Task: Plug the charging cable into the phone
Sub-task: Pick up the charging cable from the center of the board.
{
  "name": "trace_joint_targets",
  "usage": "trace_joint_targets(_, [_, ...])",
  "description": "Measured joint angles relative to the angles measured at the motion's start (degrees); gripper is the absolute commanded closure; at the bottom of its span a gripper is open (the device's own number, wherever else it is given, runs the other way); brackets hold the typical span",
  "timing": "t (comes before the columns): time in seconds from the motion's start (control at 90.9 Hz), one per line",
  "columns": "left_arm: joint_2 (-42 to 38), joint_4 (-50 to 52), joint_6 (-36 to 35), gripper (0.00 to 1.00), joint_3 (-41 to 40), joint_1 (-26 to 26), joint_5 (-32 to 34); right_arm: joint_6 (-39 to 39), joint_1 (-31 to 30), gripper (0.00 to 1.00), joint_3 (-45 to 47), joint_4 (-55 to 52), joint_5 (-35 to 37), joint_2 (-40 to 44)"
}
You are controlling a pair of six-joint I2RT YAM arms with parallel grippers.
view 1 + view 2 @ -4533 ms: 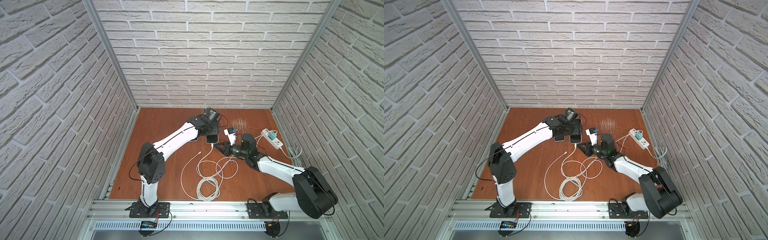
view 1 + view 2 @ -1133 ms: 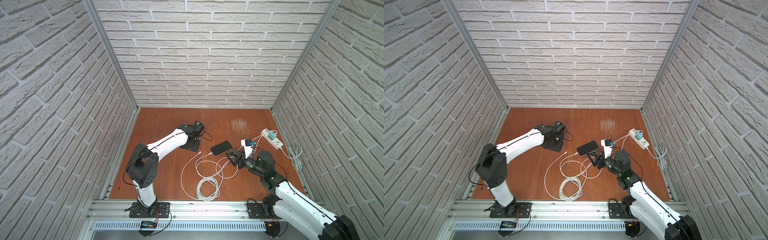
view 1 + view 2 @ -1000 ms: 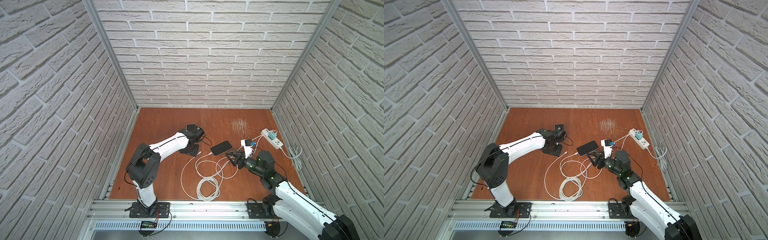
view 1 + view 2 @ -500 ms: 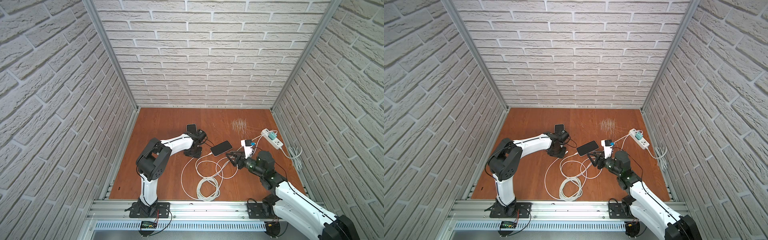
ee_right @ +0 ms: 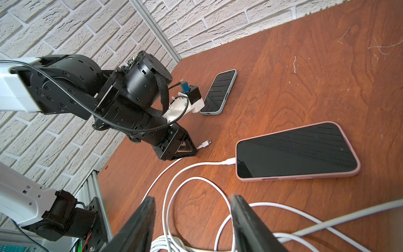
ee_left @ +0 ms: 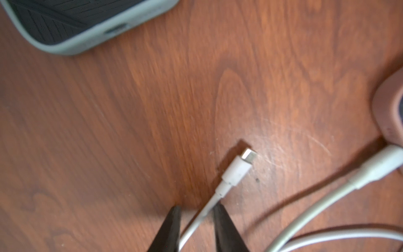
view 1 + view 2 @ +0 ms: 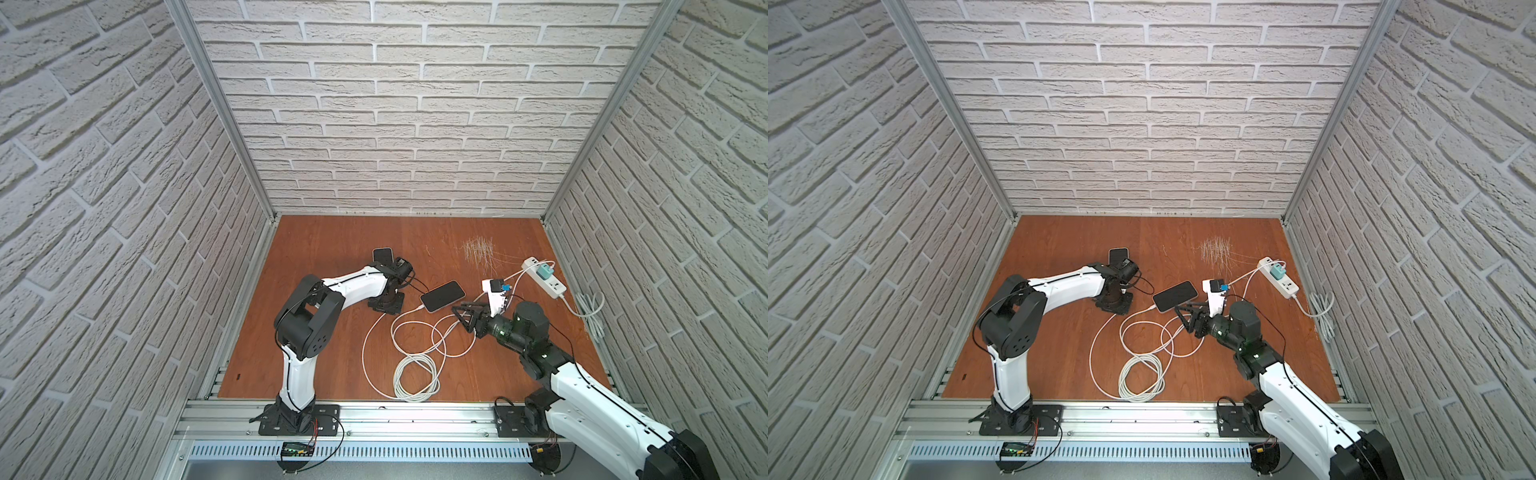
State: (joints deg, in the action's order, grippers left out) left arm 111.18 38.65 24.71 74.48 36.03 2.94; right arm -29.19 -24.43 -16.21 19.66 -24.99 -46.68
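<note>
The left fingers [image 6: 174, 222] stand narrow, tips down at the table [image 6: 130, 98]. One sits on each side of the thin white cable [image 6: 196, 221], just behind its plug [image 6: 237, 169]. A gap shows beside the cable, so I judge it straddled, not yet pinched. A grip that close to the plug would keep the tip stiff enough to aim. The plug lies flat on the table between two phones, near the grey phone [image 6: 72, 26], whose port edge faces it. The pink phone [image 5: 296, 150] already carries a thicker cable [image 5: 205, 163]. The right fingers [image 5: 148, 209] hang wide and empty over the loops, probably kept clear and ready to steady a phone.
</note>
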Motion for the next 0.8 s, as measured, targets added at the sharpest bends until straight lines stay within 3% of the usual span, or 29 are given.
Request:
trace_joint_targets(0.297, [-1.05, -1.44, 0.48, 1.0, -1.68, -1.57, -0.17, -0.02, 0.0, 0.39, 0.0, 0.0, 0.15, 0.0])
trace_joint_targets(0.605, [-2.73, -3.43, 1.57, 1.0, -3.67, -1.51, 1.53, -0.09, 0.0, 0.39, 0.02, -0.04, 0.44, 0.02])
trace_joint_targets(0.803, [-13.46, -6.97, 1.9, 1.0, -11.8, -0.22, 4.76, -1.05, 0.0, 0.42, -1.6, -0.87, 1.29, -1.09])
